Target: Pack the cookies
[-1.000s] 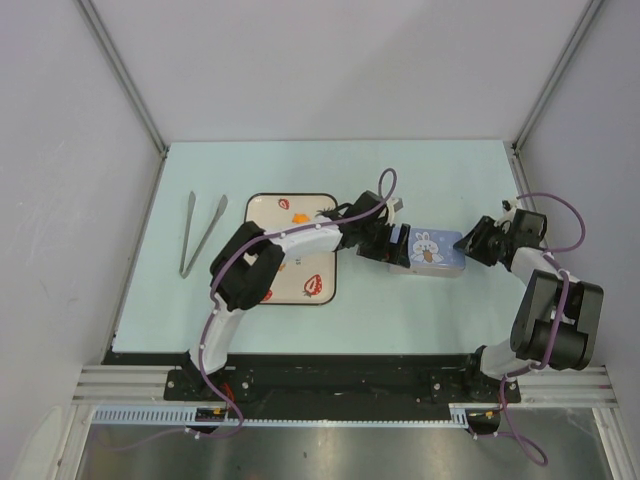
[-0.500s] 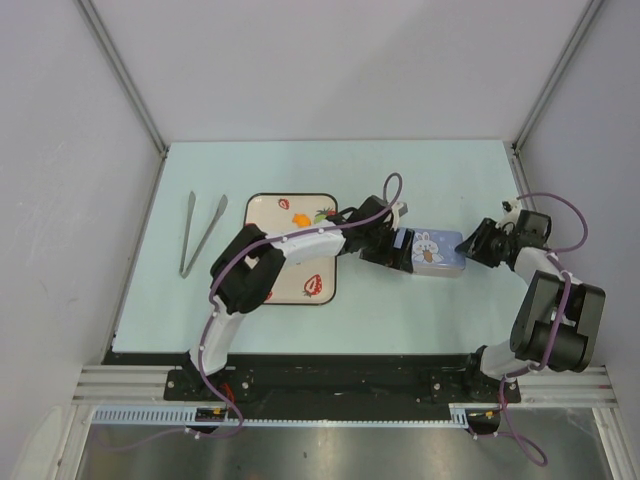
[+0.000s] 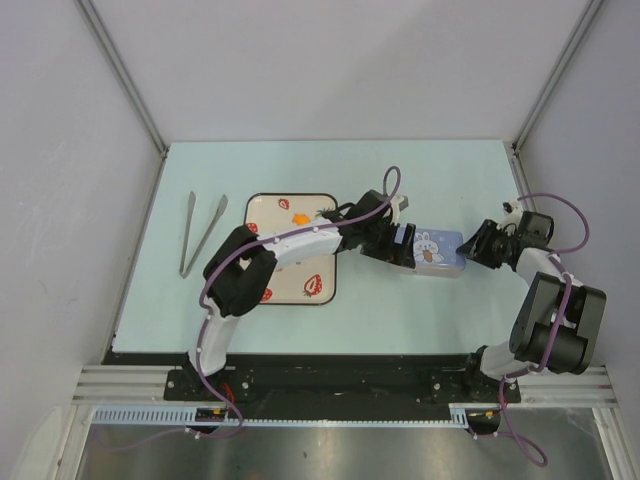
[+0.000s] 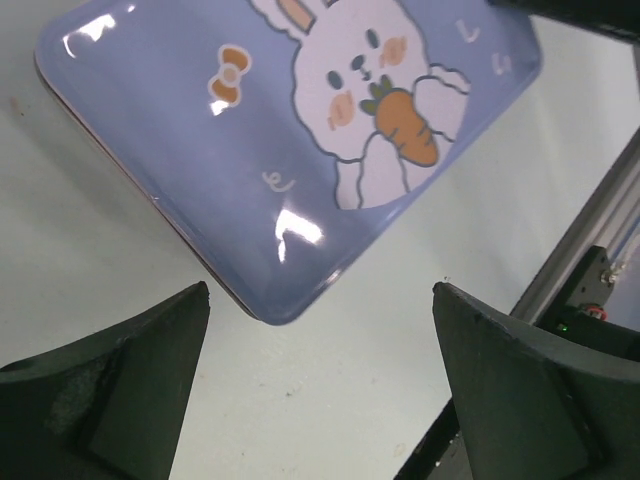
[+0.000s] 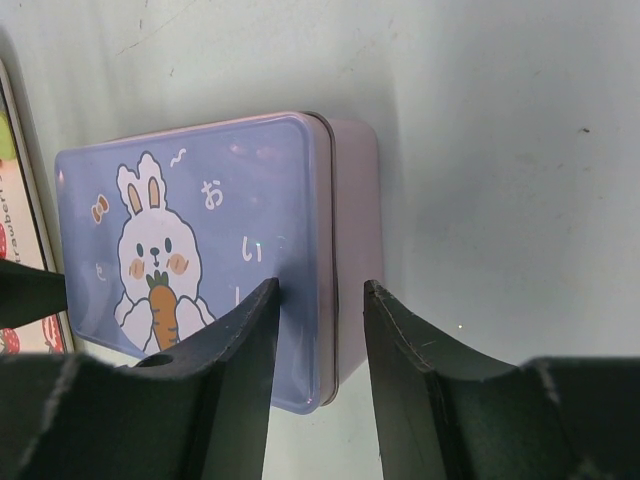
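Note:
A closed blue tin point(image 3: 434, 250) with a rabbit-and-carrot lid lies on the table right of centre. The left gripper point(image 3: 401, 244) hovers at its left end. Its jaws stand wide open point(image 4: 320, 292) over bare table, just short of a corner of the tin point(image 4: 290, 130). The right gripper point(image 3: 472, 249) is at the tin's right end, shut point(image 5: 320, 286) on that end. One finger lies on the lid point(image 5: 200, 250) and the other against the pink side wall. No cookies show in any view.
A white tray point(image 3: 290, 290) printed with strawberries and an orange mark lies left of the tin, under the left arm. Metal tongs point(image 3: 200, 235) lie at the far left. Grey walls enclose the table on three sides.
The left gripper has shifted slightly right, closer to the tin's left end. The right gripper's jaws have closed a little on the tin's right end. The tin has barely moved.

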`<action>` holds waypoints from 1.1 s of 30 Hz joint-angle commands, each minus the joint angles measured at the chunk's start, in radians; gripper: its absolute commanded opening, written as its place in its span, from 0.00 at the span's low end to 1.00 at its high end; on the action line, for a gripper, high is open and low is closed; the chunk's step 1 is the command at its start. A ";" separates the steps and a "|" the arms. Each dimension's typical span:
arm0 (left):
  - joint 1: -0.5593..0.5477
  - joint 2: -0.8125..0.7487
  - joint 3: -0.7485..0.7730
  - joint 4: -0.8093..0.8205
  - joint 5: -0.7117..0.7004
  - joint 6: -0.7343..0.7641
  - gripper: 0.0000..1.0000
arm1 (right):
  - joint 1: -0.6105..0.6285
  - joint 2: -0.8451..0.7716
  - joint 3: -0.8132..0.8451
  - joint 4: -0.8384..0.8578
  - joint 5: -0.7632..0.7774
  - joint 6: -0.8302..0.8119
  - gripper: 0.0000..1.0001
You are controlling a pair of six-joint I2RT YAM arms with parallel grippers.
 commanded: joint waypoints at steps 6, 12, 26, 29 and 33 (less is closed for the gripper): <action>0.000 -0.073 0.022 -0.005 -0.003 -0.025 0.97 | -0.008 -0.012 0.007 -0.077 0.037 -0.046 0.43; 0.008 -0.010 0.061 -0.020 -0.012 -0.028 0.96 | -0.008 -0.023 0.007 -0.088 0.036 -0.055 0.43; 0.045 0.048 0.122 -0.025 -0.012 -0.020 0.92 | -0.004 -0.004 0.010 -0.116 0.046 -0.075 0.42; 0.049 0.059 0.128 -0.027 -0.015 -0.017 0.91 | -0.001 -0.003 0.008 -0.120 0.049 -0.076 0.41; 0.049 0.073 0.124 -0.033 -0.012 -0.020 0.89 | 0.001 0.000 0.008 -0.127 0.048 -0.087 0.41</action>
